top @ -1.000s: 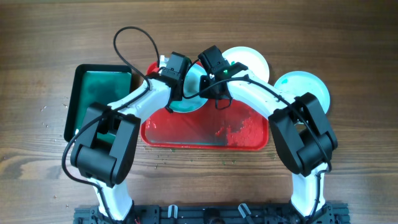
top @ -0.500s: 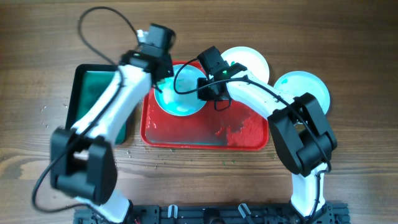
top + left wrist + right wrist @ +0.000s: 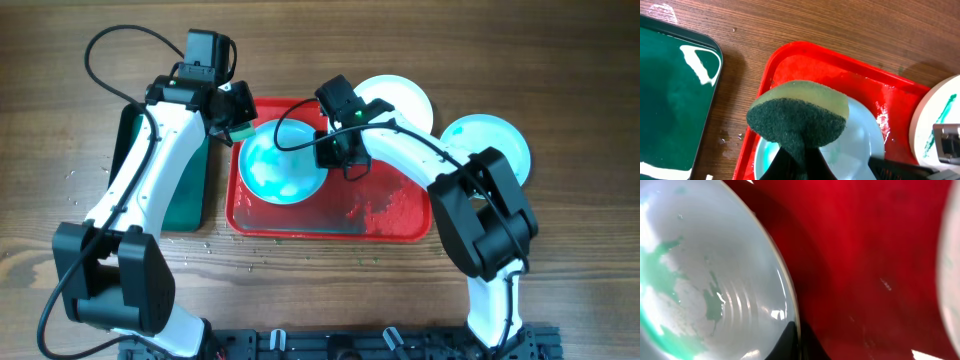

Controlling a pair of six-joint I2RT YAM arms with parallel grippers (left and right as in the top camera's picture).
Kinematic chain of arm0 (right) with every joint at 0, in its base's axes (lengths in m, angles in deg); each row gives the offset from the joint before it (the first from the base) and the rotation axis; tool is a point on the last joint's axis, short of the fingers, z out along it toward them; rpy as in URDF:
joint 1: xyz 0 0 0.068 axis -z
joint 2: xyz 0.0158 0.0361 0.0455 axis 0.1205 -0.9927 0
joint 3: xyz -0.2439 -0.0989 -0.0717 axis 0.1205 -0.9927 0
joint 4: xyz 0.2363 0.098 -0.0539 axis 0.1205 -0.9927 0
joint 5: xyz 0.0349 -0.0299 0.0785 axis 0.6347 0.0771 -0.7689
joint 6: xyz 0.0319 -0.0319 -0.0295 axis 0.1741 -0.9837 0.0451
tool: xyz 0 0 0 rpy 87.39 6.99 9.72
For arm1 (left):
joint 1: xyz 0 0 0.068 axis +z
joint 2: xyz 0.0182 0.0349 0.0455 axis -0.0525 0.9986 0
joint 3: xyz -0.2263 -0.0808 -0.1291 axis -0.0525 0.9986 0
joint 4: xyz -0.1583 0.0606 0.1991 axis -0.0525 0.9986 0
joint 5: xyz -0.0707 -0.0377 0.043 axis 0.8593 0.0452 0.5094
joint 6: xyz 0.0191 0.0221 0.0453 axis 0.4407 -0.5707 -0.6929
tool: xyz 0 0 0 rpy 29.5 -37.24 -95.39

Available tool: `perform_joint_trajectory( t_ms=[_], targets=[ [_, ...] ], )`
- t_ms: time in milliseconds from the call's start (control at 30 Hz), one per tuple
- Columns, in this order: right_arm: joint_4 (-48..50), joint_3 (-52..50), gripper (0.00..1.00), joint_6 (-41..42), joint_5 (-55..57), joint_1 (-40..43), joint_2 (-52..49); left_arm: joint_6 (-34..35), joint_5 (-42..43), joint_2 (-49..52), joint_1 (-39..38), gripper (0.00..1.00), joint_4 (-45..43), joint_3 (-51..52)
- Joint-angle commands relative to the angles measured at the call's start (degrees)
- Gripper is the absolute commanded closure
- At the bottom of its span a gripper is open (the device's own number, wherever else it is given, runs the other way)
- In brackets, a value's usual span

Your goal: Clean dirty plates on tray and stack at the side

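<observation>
One teal-smeared white plate (image 3: 280, 165) sits tilted on the red tray (image 3: 330, 225). My right gripper (image 3: 333, 150) is shut on its right rim, and the fingers pinch the rim in the right wrist view (image 3: 797, 340). My left gripper (image 3: 233, 110) is shut on a green-and-yellow sponge (image 3: 797, 117) above the tray's back left corner (image 3: 790, 55), clear of the plate (image 3: 855, 145). A second plate (image 3: 400, 98) with a teal streak lies on the tray's back right corner. A third, teal-tinted plate (image 3: 492, 145) lies on the table to the right.
A dark green black-rimmed tray (image 3: 185, 195) lies left of the red tray, partly under my left arm. Red residue and water lie on the red tray's right half (image 3: 385, 210). Small crumbs dot the wooden table at the front left.
My left gripper has lifted the sponge off the plate and swung back and left to the tray's corner. The right gripper keeps its hold and the plate has shifted slightly left.
</observation>
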Motion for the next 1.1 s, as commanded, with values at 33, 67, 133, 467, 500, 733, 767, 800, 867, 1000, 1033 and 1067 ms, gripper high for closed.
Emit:
perform_joint_trajectory(
  t_ms=[33,67,133,467,500,733,767,800,867,1000,1033,1067],
  targets=[
    [-7.02,1.16,0.96,-5.20,20.35,-2.36,10.71,5.90,1.44,0.39,0.07,0.96,-1.73,-0.26],
    [-8.57,1.16,0.96,-5.29,25.66,-3.28,12.74,6.36,1.44,0.39,0.07,0.96,-2.14,-0.26],
    [-11.52,1.16,0.95,-7.37,39.50,-7.13,17.53,6.75,1.42,0.48,0.09,0.96,-3.45,-0.26],
    [-13.14,1.16,0.96,-17.14,80.76,-20.04,20.35,6.71,-2.89,0.50,0.33,0.96,-2.12,-0.22],
    [-12.59,1.16,0.96,-17.16,83.82,-20.81,20.35,6.71,-2.89,0.50,0.35,0.96,-2.08,-0.22],
    [-7.72,1.16,0.96,-17.20,96.52,-23.80,20.35,6.71,-2.89,0.50,0.35,0.96,-2.10,-0.22],
    [-7.74,1.16,0.95,-17.20,96.59,-23.85,20.35,6.71,-2.89,0.50,0.35,0.96,-2.10,-0.22],
    [-7.82,1.16,0.96,-17.22,96.59,-23.85,20.35,6.73,-2.86,0.50,0.33,0.96,-2.08,-0.22],
    [-7.82,1.16,0.96,-17.18,96.80,-23.85,20.35,6.73,-2.86,0.50,0.33,0.96,-2.08,-0.22],
    [-7.61,1.16,0.96,-16.94,96.67,-23.85,20.35,6.73,-2.86,0.50,0.33,0.96,-2.03,-0.22],
    [-7.56,1.16,0.96,-16.98,95.95,-23.85,20.35,6.73,-2.86,0.50,0.33,0.96,-2.01,-0.22],
    [-7.63,1.16,0.96,-17.11,94.29,-23.82,20.35,6.73,-2.86,0.50,0.33,0.96,-2.03,-0.22]
  ],
)
